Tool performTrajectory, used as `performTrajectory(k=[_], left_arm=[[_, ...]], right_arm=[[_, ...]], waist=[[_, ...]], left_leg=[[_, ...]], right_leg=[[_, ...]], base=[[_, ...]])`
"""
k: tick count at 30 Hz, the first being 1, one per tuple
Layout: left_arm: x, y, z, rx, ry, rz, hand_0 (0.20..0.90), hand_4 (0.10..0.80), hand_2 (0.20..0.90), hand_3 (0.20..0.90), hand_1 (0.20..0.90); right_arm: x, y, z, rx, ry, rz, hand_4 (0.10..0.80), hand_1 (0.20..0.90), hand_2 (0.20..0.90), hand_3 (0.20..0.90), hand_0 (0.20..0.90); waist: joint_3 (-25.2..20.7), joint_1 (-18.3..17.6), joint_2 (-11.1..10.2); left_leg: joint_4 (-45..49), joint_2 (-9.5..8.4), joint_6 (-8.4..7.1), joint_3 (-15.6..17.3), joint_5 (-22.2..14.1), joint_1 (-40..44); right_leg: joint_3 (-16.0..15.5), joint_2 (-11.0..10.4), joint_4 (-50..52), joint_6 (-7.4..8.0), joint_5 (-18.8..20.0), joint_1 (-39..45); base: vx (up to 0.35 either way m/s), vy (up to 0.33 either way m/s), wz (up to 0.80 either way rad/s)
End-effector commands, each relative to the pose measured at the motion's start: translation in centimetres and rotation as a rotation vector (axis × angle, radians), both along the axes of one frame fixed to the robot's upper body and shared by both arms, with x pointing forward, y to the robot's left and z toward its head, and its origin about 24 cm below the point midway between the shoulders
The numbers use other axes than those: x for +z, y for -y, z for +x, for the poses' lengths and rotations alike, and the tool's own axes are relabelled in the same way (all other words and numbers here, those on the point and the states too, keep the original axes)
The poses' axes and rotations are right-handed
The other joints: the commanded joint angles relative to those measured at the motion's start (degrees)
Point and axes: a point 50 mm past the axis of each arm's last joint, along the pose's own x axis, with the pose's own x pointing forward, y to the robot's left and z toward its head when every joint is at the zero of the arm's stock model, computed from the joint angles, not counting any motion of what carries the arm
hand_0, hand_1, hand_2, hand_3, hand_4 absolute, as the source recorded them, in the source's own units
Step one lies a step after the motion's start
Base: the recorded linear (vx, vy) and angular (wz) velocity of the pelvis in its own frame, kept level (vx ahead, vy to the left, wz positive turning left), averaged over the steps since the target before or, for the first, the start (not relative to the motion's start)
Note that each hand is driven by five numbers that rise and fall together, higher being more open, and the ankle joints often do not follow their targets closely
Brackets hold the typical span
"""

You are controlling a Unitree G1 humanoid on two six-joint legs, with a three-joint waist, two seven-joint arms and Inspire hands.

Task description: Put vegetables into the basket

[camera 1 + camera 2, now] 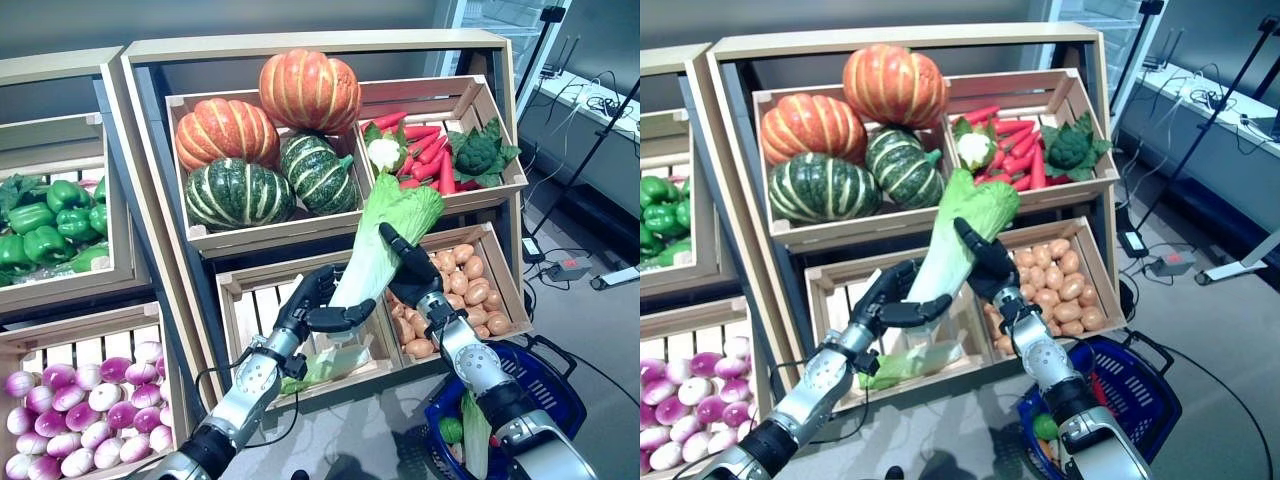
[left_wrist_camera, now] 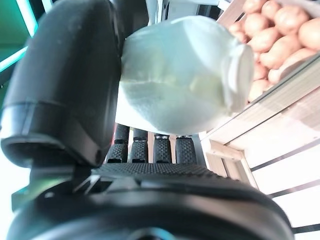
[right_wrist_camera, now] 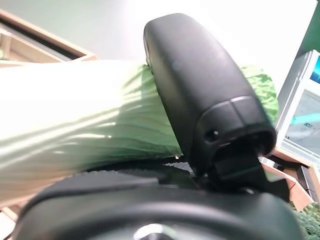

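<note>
A tall wooden shelf (image 1: 150, 200) of slatted crates fills the scene. The upper left crate holds ribbed, round pumpkins (image 1: 310, 90), two orange and two dark green with pale stripes; the crate beside it holds slim red chillies (image 1: 425, 155) with a knobbly white cauliflower (image 1: 384, 153) and a dark green broccoli head (image 1: 480, 152). Below that, smooth tan potatoes (image 1: 470, 290) lie heaped in a crate, and off to the left sit glossy green peppers (image 1: 45, 225) and purple-white onions (image 1: 80, 420). On the floor at lower right stands a blue plastic basket (image 1: 545, 385) with some greens already inside, though what they are is hard to make out. A long cabbage (image 1: 385, 240), pale and ribbed at the stalk and crinkled green at the leafy top, is held tilted in front of the lower crates, above and left of the basket. The left robot hand (image 1: 318, 305) grasps its pale stalk end with fingers and thumb curled round it; the right robot hand (image 1: 412, 270) grasps it higher up, thumb across the ribbed leaves. A smaller leafy green (image 1: 325, 368) lies in the slatted crate beneath.
</note>
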Motion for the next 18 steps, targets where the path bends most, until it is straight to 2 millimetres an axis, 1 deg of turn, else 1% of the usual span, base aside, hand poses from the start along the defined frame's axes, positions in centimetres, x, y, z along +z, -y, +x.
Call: performTrajectory(k=[1,2,3,6,7,8,12,14,15,16,18], left_arm=[[1.9,5.8,-1.0,-0.343,0.153,0.005,0.385,0.456,0.385,0.385,0.385],[1.9,5.7,-1.0,-0.337,0.151,0.006,0.401,0.467,0.401,0.401,0.401],[1.8,5.6,-1.0,-0.326,0.149,0.008,0.432,0.488,0.432,0.432,0.432],[1.7,5.0,-0.9,-0.3,0.148,0.011,0.444,0.496,0.444,0.444,0.444],[1.7,4.8,-0.8,-0.291,0.147,0.013,0.554,0.569,0.554,0.554,0.554],[1.7,4.7,-0.8,-0.278,0.147,0.019,0.9,0.8,0.9,0.9,0.9],[1.2,3.6,-0.6,-0.2,0.119,0.043,0.9,0.8,0.9,0.9,0.9],[0.6,2.5,-0.5,-0.135,0.092,0.055,0.9,0.8,0.9,0.9,0.9],[0.6,2.5,-0.5,-0.135,0.091,0.055,0.9,0.8,0.9,0.9,0.9],[0.3,1.7,-0.5,-0.101,0.077,0.067,0.9,0.8,0.9,0.9,0.9],[-0.3,0.6,-0.7,-0.051,0.052,0.082,0.9,0.8,0.9,0.9,0.9]], right_arm=[[11.4,-4.0,3.2,0.134,0.431,0.109,0.4,0.3,0.3,0.3,0.3],[11.2,-3.9,3.2,0.127,0.423,0.099,0.4,0.3,0.3,0.3,0.3],[10.8,-3.5,3.4,0.113,0.405,0.082,0.4,0.3,0.3,0.3,0.3],[9.7,-2.7,3.4,0.097,0.365,0.048,0.4,0.3,0.3,0.3,0.3],[9.2,-2.4,3.4,0.092,0.346,0.031,0.4,0.3,0.3,0.3,0.3],[8.5,-2.2,3.3,0.085,0.324,0.011,0.4,0.3,0.3,0.3,0.3],[5.2,-0.8,2.9,0.061,0.216,-0.047,0.4,0.3,0.3,0.3,0.3],[2.8,0.4,2.2,0.034,0.132,-0.07,0.4,0.3,0.3,0.3,0.3],[2.8,0.4,2.1,0.034,0.132,-0.071,0.4,0.3,0.3,0.3,0.3],[1.2,1.4,1.6,0.007,0.079,-0.094,0.4,0.3,0.3,0.3,0.3],[-1.1,2.8,0.5,-0.025,0.006,-0.133,0.4,0.3,0.3,0.3,0.3]], waist=[[-3.43,0.26,-1.06],[-3.43,0.21,-1.07],[-3.4,0.09,-1.11],[-3.32,-0.15,-1.13],[-3.28,-0.23,-1.13],[-3.22,-0.36,-1.16],[-3.01,-0.81,-1.21],[-2.74,-1.18,-1.19],[-2.79,-1.17,-1.18],[-2.61,-1.39,-1.18],[-2.4,-1.62,-1.18]], left_leg=[[0.08,-0.17,0.06,2.14,-8.82,4.04],[0.08,-0.17,0.06,2.16,-8.84,4.04],[0.08,-0.16,0.09,2.24,-8.86,4.11],[0.08,-0.05,0.1,2.51,-8.88,4.24],[0.08,0.0,0.09,2.6,-8.86,4.25],[0.08,0.02,0.09,2.67,-8.87,4.28],[0.08,0.25,0.06,3.23,-8.83,4.47],[0.08,0.43,0.06,3.66,-8.78,4.57],[0.08,0.44,0.06,3.69,-8.78,4.57],[0.08,0.54,0.07,3.9,-8.76,4.57],[0.08,0.73,0.06,4.24,-8.74,4.68]], right_leg=[[-0.13,-1.15,0.05,-2.02,3.73,-3.22],[-0.06,-1.15,0.05,-2.02,3.74,-3.25],[0.07,-1.14,0.05,-2.0,3.81,-3.28],[0.31,-1.08,0.05,-2.01,3.85,-3.32],[0.38,-1.09,0.05,-1.99,3.92,-3.38],[0.48,-1.07,0.05,-1.94,3.99,-3.45],[0.9,-0.97,0.05,-1.87,4.09,-3.56],[1.16,-0.92,0.05,-1.84,4.19,-3.67],[1.18,-0.91,0.05,-1.84,4.19,-3.68],[1.35,-0.87,0.05,-1.81,4.24,-3.8],[1.55,-0.82,0.05,-1.77,4.3,-3.89]], base=[[0.0,0.0,0.0],[0.0,0.0,0.0],[0.0,0.0,0.0],[0.0,0.0,0.0],[0.0,0.0,0.0],[0.0,0.0,0.0],[0.0,0.0,0.0],[0.006,0.011,-0.04],[-0.003,0.007,-0.08],[-0.005,0.004,-0.09],[-0.006,0.0,-0.12]])
